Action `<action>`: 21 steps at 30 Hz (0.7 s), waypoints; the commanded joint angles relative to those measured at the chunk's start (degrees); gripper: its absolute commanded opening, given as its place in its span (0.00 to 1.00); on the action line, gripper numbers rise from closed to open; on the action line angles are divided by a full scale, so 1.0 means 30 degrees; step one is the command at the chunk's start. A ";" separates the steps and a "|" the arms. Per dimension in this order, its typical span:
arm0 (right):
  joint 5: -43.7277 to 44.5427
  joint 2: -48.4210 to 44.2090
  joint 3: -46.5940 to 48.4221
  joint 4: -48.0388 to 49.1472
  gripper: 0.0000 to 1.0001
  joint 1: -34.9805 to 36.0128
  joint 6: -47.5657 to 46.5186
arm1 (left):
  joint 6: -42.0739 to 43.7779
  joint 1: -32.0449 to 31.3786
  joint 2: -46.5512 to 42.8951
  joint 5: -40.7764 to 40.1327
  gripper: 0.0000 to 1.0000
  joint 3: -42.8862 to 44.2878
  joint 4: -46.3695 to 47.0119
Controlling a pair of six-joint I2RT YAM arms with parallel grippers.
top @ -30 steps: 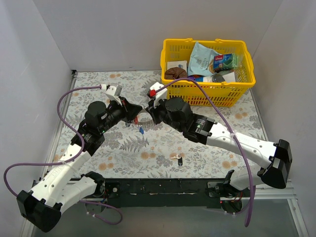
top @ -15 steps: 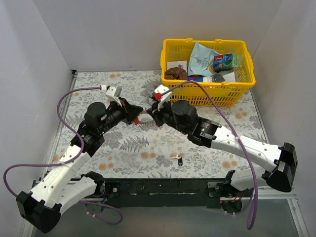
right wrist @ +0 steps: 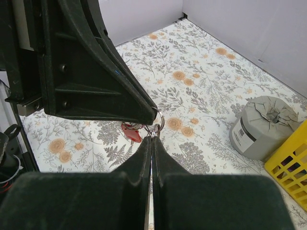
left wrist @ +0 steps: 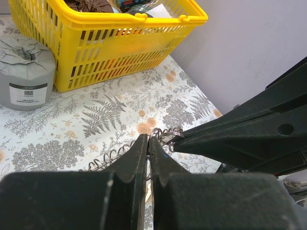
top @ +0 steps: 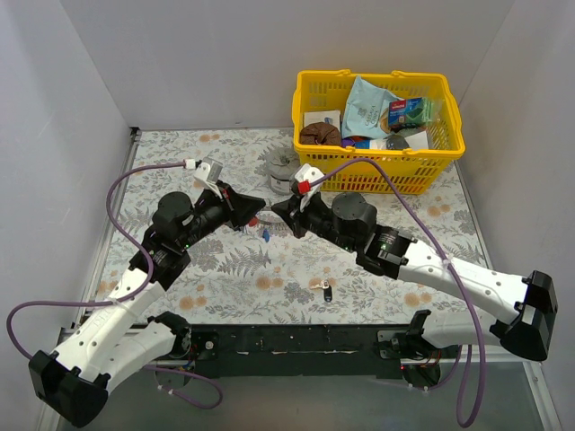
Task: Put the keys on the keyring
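Note:
The keyring (top: 267, 219) hangs above the mat between my two grippers, a thin silvery loop (left wrist: 165, 134) with coiled wire (left wrist: 109, 156) trailing left. My left gripper (top: 257, 215) is shut on it, jaws pressed together (left wrist: 147, 139). From the other side my right gripper (top: 279, 212) is shut on a small ring of it (right wrist: 157, 125), tip to tip with the left fingers (right wrist: 103, 86). A red key tag (right wrist: 132, 133) and a blue one (top: 268, 236) dangle below. One loose key (top: 325, 288) with a dark head lies on the mat near the front.
A grey paper-wrapped roll (top: 281, 169) stands behind the grippers (left wrist: 26, 72) (right wrist: 263, 127). The yellow basket (top: 377, 175) of packets sits at the back right (left wrist: 110, 40). White walls close in the floral mat (top: 377, 269).
Both grippers, still joined at the keyring, have drifted nearer and slightly right. The right arm has swung lower and stretched out, uncovering the grey roll.

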 commanded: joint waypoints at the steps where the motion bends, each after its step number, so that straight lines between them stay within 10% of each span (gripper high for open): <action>1: -0.0982 -0.1355 -0.0119 0.1701 0.01 0.0069 -0.0272 | -0.0028 0.0501 -0.0518 -0.2003 0.00 -0.0500 0.0819; 21: -0.1189 -0.2820 -0.1320 0.2815 0.01 -0.0165 0.0050 | -0.0263 0.0501 -0.0782 -0.2412 0.00 -0.0853 0.1551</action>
